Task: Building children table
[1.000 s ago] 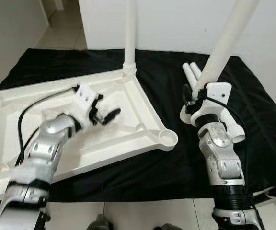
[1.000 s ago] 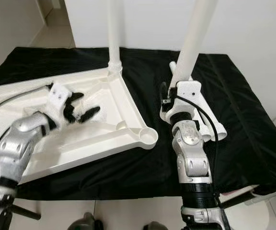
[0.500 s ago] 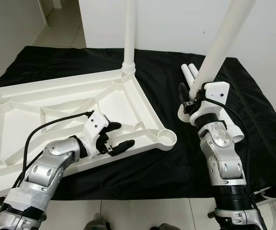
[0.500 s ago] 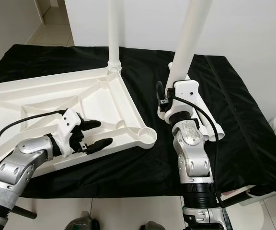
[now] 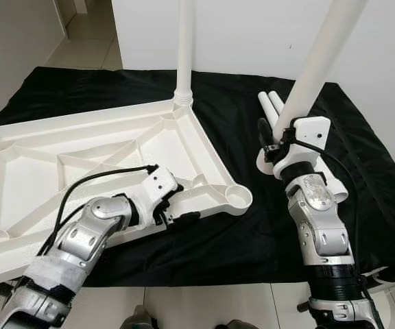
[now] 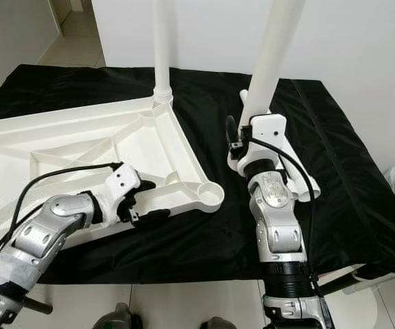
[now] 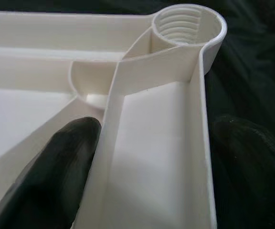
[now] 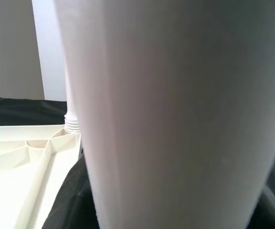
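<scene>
The white table top (image 5: 81, 137) lies upside down on a black cloth. One white leg (image 5: 185, 48) stands screwed into its far right corner. The near right corner socket (image 5: 238, 197) is empty, its thread plain in the left wrist view (image 7: 187, 24). My left gripper (image 5: 177, 208) is open at the near edge. It straddles the rim just left of that socket, one finger (image 7: 66, 152) against the inner wall and the other outside over the cloth. To the right of the top, my right gripper (image 5: 283, 133) is shut on a second leg (image 5: 317, 62), held tilted with its lower end close to the cloth.
Two spare legs (image 5: 273, 103) lie on the black cloth (image 5: 238, 247) behind my right gripper. The cloth ends at pale floor tiles (image 5: 204, 301) near my feet. A white wall (image 5: 252, 34) rises just behind, with a doorway at the far left.
My left gripper slid from inside the table top toward its near edge and now straddles the rim by the empty socket. The right arm and its leg barely moved.
</scene>
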You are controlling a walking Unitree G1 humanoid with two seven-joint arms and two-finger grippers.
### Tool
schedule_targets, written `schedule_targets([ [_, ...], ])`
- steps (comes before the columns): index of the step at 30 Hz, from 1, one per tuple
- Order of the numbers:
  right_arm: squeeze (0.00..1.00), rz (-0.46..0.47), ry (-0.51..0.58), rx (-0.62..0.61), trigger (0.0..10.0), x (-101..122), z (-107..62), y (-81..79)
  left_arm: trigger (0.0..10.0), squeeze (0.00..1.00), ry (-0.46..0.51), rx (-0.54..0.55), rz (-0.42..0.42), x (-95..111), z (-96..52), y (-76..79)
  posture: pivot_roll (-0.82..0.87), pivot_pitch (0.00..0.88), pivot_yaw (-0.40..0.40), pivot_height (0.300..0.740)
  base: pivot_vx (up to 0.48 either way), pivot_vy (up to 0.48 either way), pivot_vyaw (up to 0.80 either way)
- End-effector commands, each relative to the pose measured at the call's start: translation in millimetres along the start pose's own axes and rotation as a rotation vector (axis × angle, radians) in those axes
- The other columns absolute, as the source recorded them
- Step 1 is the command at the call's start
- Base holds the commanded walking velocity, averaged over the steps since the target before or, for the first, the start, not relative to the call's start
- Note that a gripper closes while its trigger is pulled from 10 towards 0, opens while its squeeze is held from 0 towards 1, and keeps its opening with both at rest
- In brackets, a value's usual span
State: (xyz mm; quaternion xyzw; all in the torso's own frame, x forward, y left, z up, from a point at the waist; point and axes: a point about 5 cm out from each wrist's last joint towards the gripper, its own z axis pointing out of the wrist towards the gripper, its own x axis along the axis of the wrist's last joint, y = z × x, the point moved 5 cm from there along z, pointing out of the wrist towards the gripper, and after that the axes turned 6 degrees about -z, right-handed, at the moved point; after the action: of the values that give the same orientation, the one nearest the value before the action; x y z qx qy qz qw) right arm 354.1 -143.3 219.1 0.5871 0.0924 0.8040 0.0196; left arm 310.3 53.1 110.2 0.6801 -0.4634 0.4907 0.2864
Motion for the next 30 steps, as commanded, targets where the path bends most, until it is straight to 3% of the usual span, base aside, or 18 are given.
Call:
schedule_targets([
  [1, 0.00, -0.004, 0.025, -0.015, 10.0, 5.7, 2.4, 2.5, 10.0, 0.00, -0.045, -0.074, 0.001, -11.2, 6.8, 12.8, 0.03, 0.012, -0.026, 0.740, 0.000, 0.000, 0.00],
  [5, 0.00, -0.009, 0.019, -0.019, 10.0, 4.5, 1.6, 3.1, 10.0, 0.00, -0.014, -0.127, 0.048, 0.7, 20.5, 23.2, 0.02, 0.016, -0.024, 0.740, 0.000, 0.000, 0.00],
  [14, 0.00, -0.019, 0.017, -0.028, 10.0, 4.6, -0.2, 4.8, 10.0, 0.00, 0.059, -0.168, 0.047, 23.5, 49.6, 46.1, 0.00, 0.018, -0.015, 0.740, 0.000, 0.000, 0.00],
  [18, 0.00, -0.020, 0.016, -0.030, 10.0, 4.1, -0.8, 4.8, 10.0, 0.00, 0.065, -0.163, 0.047, 26.7, 54.6, 47.9, 0.00, 0.018, -0.016, 0.740, 0.000, 0.000, 0.00],
  [20, 0.00, -0.020, 0.015, -0.026, 10.0, 3.7, -1.1, 3.9, 10.0, 0.00, 0.066, -0.155, 0.051, 26.5, 54.4, 46.5, 0.00, 0.016, -0.015, 0.740, 0.000, 0.000, 0.00],
  [23, 0.00, -0.019, 0.014, -0.010, 10.0, 2.8, -2.1, 0.8, 10.0, 0.00, 0.064, -0.118, 0.063, 23.2, 48.8, 34.4, 0.01, 0.019, -0.013, 0.740, 0.000, 0.000, 0.00],
  [24, 0.00, -0.009, 0.015, 0.004, 10.0, 1.4, -4.4, -2.1, 10.0, 0.00, 0.066, -0.077, 0.069, 21.6, 41.1, 21.3, 0.02, 0.019, -0.013, 0.740, 0.000, 0.000, 0.00],
  [30, 0.00, 0.005, 0.008, 0.017, 10.0, -2.5, -8.9, -4.9, 10.0, 0.00, 0.062, 0.000, 0.049, 20.8, 34.2, 4.0, 0.03, 0.021, -0.014, 0.740, 0.000, 0.000, 0.00],
])
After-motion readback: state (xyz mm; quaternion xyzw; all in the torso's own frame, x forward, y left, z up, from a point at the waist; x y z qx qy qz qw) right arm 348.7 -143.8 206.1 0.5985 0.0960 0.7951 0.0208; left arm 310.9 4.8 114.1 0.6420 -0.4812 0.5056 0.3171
